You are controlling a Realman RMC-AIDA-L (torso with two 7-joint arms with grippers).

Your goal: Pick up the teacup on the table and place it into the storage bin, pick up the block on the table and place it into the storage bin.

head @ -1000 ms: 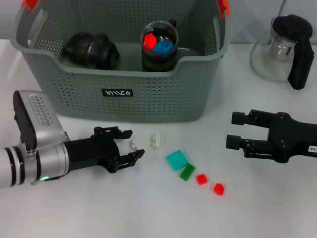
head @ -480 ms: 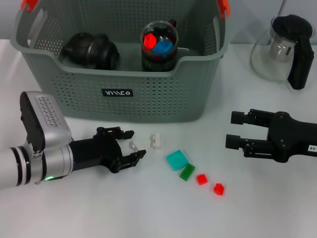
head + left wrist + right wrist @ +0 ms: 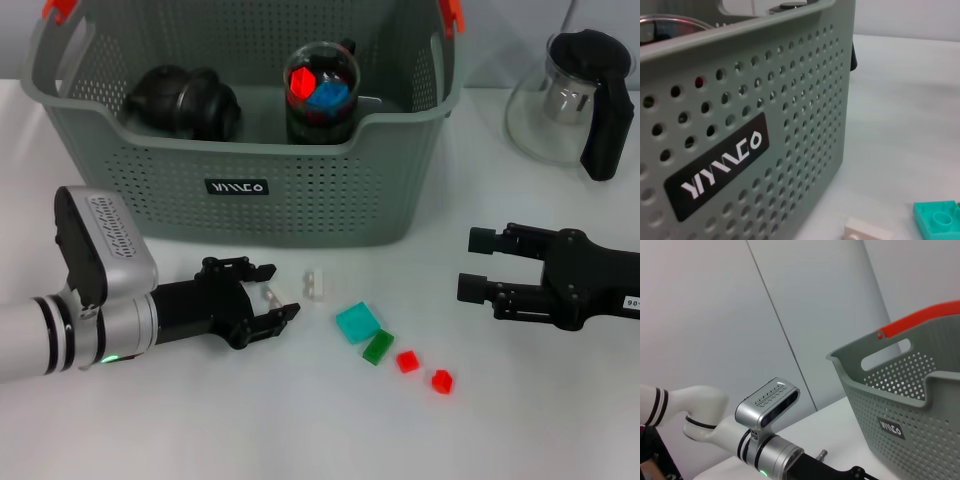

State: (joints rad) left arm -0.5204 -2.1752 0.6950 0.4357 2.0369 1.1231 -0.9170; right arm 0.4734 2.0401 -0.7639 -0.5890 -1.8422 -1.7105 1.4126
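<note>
At table level, front of bin, left gripper (image 3: pixel 268 300): jaws apart, low over the table, a small clear block (image 3: pixel 269 294) sitting in the gap between the fingertips; can't tell if either finger touches it.
Left arm (image 3: pixel 80 310): comes in from the left edge, lying low along the table; silver wrist housing, green light on its underside.
White block (image 3: pixel 316 284): on the table just right of the left gripper's tips, just in front of the bin wall; also seen in the left wrist view (image 3: pixel 867 232).
Teal block (image 3: pixel 358 322): on the table, right of the white one; green block (image 3: pixel 378 347) touching or nearly touching its lower right corner.
Red blocks: two small ones, (image 3: pixel 407 361) and (image 3: pixel 442 380), in a diagonal line past the green one.
Storage bin (image 3: pixel 240 187): grey, perforated, at the back of the table; black label on front, orange clips on handles.
Bin contents: black teapot (image 3: pixel 185 100) on the left; dark cup (image 3: pixel 322 92) in the middle holding a red and a blue block.
Right gripper (image 3: pixel 480 264): jaws apart, holding nothing, over bare table on the right side, well apart from the blocks.
Glass jug (image 3: pixel 572 95): black handle, back right, outside the bin.
</note>
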